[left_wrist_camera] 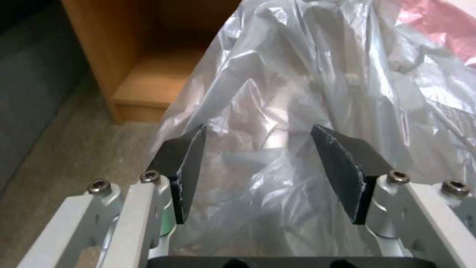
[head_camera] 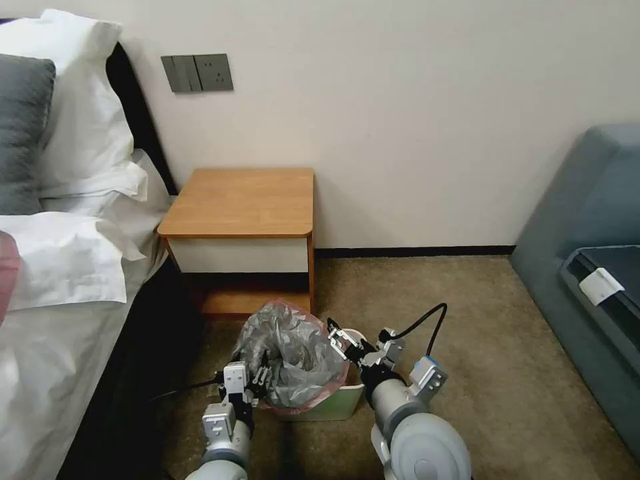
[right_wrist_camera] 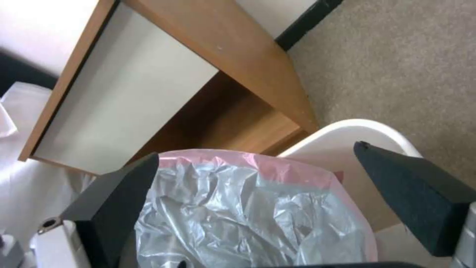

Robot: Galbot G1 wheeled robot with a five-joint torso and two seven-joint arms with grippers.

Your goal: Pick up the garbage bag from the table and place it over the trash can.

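Note:
The garbage bag (head_camera: 293, 360), crinkled grey film with a pinkish-red edge, lies bunched over the trash can (head_camera: 333, 403), which stands on the carpet in front of the table (head_camera: 240, 200). The can's cream rim (right_wrist_camera: 347, 130) is bare at its right far corner. My left gripper (head_camera: 260, 380) is at the bag's left side. Its jaws are open in the left wrist view, with the bag (left_wrist_camera: 297, 93) spread between and beyond the left gripper (left_wrist_camera: 258, 130). My right gripper (head_camera: 343, 343) hovers open at the can's right rim. In the right wrist view the right gripper (right_wrist_camera: 258, 152) straddles the bag (right_wrist_camera: 238, 216) without closing on it.
A bed with white pillows (head_camera: 67, 253) runs close along the left. A grey-blue sofa (head_camera: 587, 267) stands at the right. Brown carpet (head_camera: 467, 313) lies open between can and sofa. The table's lower shelf (left_wrist_camera: 148, 82) is just behind the can.

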